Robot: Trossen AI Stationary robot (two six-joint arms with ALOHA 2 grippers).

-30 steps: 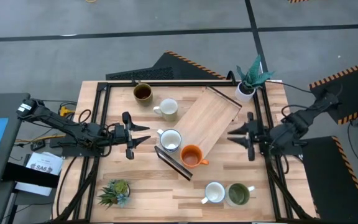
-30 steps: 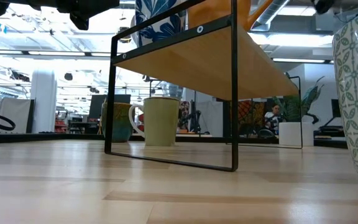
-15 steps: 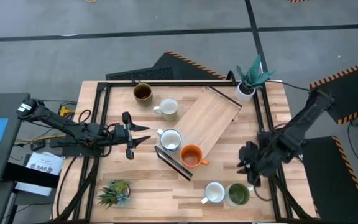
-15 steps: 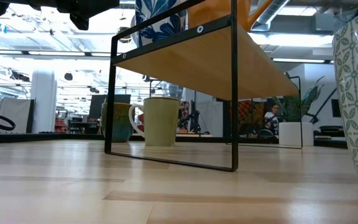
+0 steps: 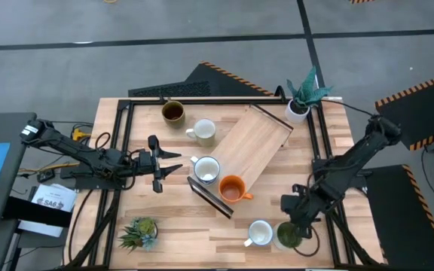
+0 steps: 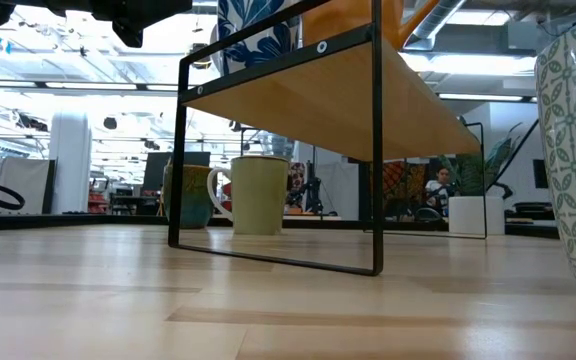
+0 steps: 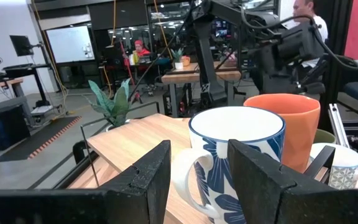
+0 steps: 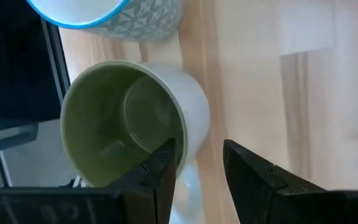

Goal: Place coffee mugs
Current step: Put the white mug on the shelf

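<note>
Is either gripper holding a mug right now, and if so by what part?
No. The right gripper hangs open above the green mug, its fingers astride the rim but not closed. The left gripper waits open beside the blue-patterned mug.

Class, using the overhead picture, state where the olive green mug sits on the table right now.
In the high view the olive green mug stands near the table's bottom-right corner, just right of a white mug, with the right gripper directly above it.

Left arm is held high over the table's left edge, its left gripper [image 5: 173, 163] parted, pointing inward. Right arm reaches toward the front right corner, right gripper [image 5: 288, 218] fingers apart, pointing down.
</note>
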